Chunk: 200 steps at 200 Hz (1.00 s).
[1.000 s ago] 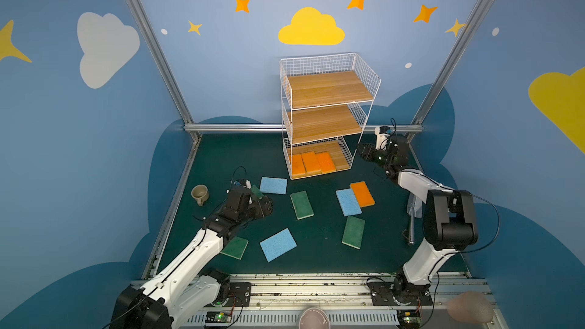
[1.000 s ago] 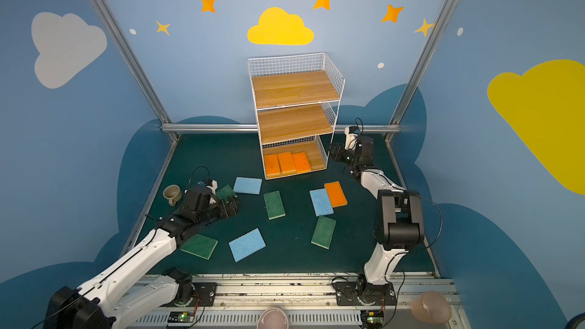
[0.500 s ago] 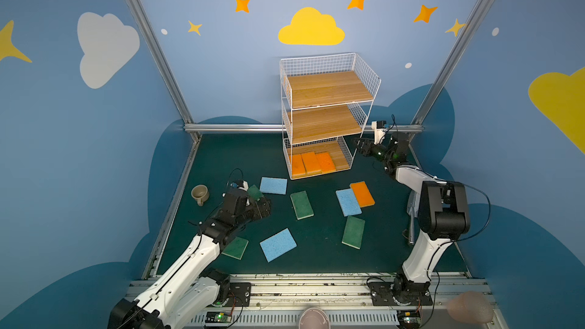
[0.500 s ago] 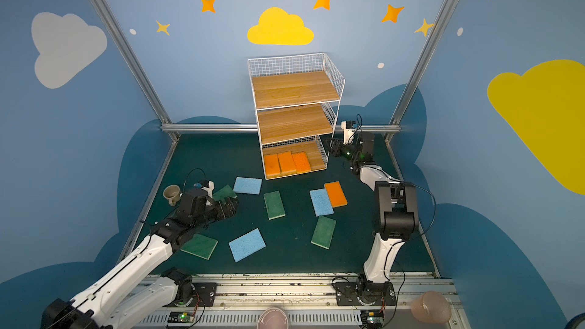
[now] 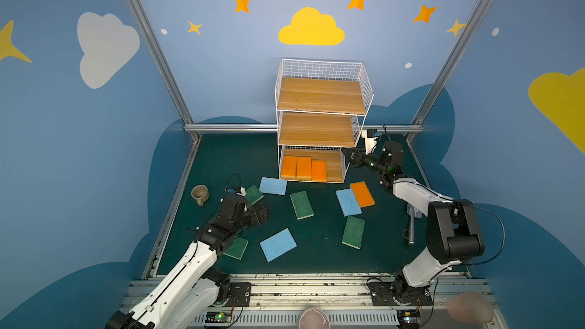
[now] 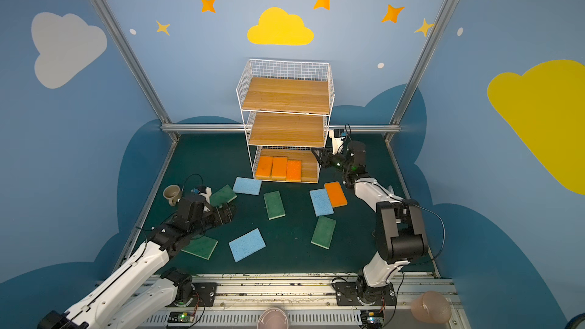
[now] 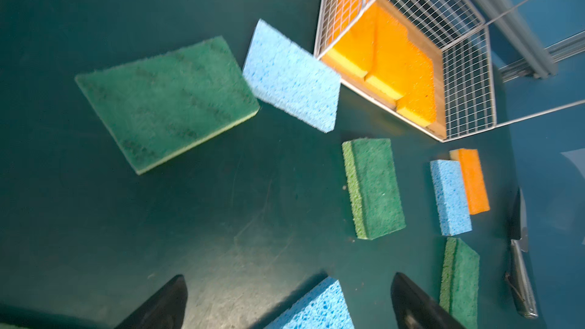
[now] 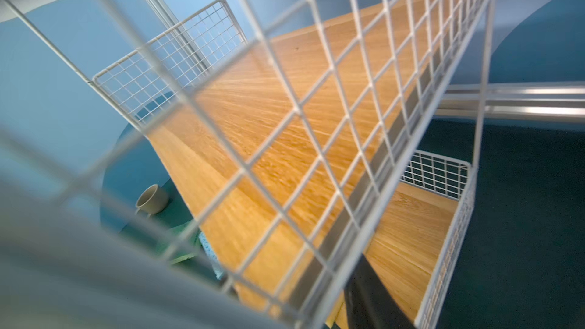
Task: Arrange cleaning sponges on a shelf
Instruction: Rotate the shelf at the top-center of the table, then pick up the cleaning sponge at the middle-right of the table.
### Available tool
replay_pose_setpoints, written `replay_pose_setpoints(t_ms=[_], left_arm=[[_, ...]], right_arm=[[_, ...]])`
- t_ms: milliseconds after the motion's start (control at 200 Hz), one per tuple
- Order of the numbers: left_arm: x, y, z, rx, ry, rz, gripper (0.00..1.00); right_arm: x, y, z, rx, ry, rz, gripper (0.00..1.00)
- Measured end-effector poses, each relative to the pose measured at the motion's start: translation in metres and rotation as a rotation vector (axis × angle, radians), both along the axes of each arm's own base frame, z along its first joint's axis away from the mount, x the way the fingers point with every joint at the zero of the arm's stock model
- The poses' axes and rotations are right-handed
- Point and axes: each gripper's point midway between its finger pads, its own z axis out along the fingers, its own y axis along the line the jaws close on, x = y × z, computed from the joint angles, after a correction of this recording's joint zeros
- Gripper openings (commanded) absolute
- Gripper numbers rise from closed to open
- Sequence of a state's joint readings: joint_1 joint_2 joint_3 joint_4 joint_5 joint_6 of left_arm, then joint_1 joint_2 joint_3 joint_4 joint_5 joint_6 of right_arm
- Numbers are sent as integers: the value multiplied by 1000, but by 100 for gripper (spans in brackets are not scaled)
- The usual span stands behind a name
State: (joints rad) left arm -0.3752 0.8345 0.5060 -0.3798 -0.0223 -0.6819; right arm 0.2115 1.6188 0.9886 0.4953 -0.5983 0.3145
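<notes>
The shelf (image 5: 319, 121) stands at the back with three orange sponges (image 5: 304, 168) side by side on its bottom plank. Loose on the green floor lie blue sponges (image 5: 273, 185) (image 5: 348, 201) (image 5: 278, 244), green sponges (image 5: 301, 205) (image 5: 353, 231) (image 5: 235, 247) (image 5: 254, 194) and an orange sponge (image 5: 362, 194). My left gripper (image 5: 261, 213) (image 7: 288, 276) hovers open and empty over bare floor, with a blue sponge's corner (image 7: 316, 305) just under it. My right gripper (image 5: 349, 154) stands open against the shelf's right wire side. One finger (image 8: 370, 295) shows through the mesh, holding nothing.
A beige cup (image 5: 199, 194) sits at the left by the metal frame rail. A metal-handled tool (image 5: 411, 223) lies on the floor beside the right arm. The shelf's wire side (image 8: 316, 140) fills the right wrist view.
The right gripper has edged closer to the shelf's right side and its arm has shifted. The left gripper has drifted slightly toward the front. The shelf has turned slightly with its sponges; no loose sponge has moved.
</notes>
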Motion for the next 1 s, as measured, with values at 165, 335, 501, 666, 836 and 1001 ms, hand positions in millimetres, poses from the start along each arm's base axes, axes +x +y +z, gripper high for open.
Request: replay_pose_setpoints(t_ms=[165, 335, 501, 666, 836, 1001], left_arm=[[-7, -2, -19, 10, 91, -9, 99], [-13, -7, -30, 10, 157, -27, 95], [-9, -14, -26, 11, 180, -44, 84], [0, -28, -24, 27, 213, -80, 82], [11, -54, -24, 46, 227, -144, 93], [18, -76, -20, 43, 188, -200, 99]], right_arm=[[-7, -3, 11, -2, 17, -34, 64], [-19, -19, 23, -3, 53, -107, 73], [-45, -47, 29, -7, 113, -224, 73], [-73, -88, 36, 2, 186, -405, 64], [-80, -132, -3, 3, 373, -554, 64], [-85, -169, -90, 10, 684, -657, 66]])
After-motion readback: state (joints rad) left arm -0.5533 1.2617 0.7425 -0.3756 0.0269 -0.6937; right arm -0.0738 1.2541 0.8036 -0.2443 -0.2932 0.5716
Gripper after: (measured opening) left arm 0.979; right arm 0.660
